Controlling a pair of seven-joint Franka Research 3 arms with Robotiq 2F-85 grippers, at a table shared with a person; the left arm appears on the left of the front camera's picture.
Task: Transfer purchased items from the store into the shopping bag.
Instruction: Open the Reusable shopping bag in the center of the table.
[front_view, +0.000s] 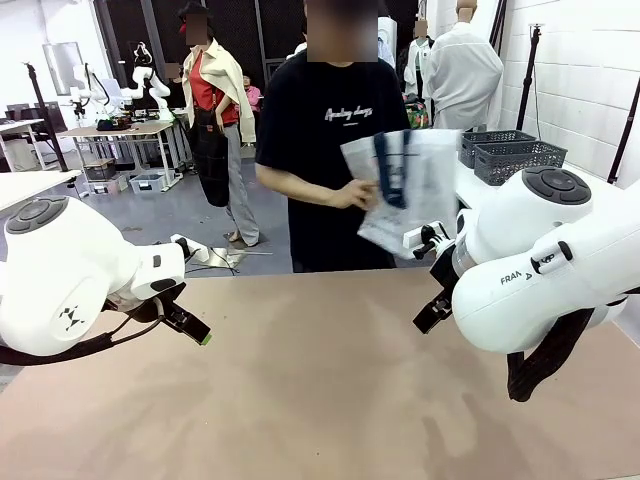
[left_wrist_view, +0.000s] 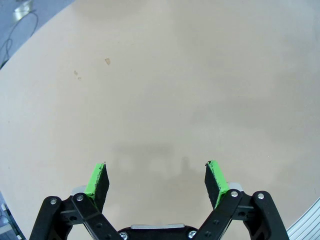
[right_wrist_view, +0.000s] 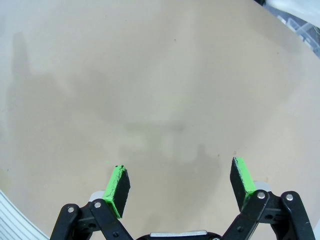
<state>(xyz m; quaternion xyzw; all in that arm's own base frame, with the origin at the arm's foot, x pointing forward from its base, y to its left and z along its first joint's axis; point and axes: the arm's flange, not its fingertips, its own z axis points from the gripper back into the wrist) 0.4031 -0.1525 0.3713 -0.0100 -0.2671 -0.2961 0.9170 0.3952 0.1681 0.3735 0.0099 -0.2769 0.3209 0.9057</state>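
- Beyond the desk's far edge, a person in a black T-shirt stands facing the robot.
- shopping bag: whitish translucent plastic, held up in the air in front of the person's chest, above the far edge right of centre, not touching the desk.
- Bag looks crumpled and folded, with the navy handles hanging down its front. Can't tell if anything is inside.
- person's hand: clenched on the bag's left side. The other hand is hidden behind the bag, grip can't be told.
- left gripper: jaws spread wide, nothing between the green pads. It hovers over bare desk near the left edge, tilted down.
- right gripper: jaws also spread wide and holding nothing. It is above bare desk toward the right edge, pointing down and inward.
- Both grippers are well apart from the bag and from each other.
- Left wrist view: a couple of small brown marks on the tan surface.
- dark grey lattice baskets: two of them, on a side surface past the desk's far right corner, behind the right arm.
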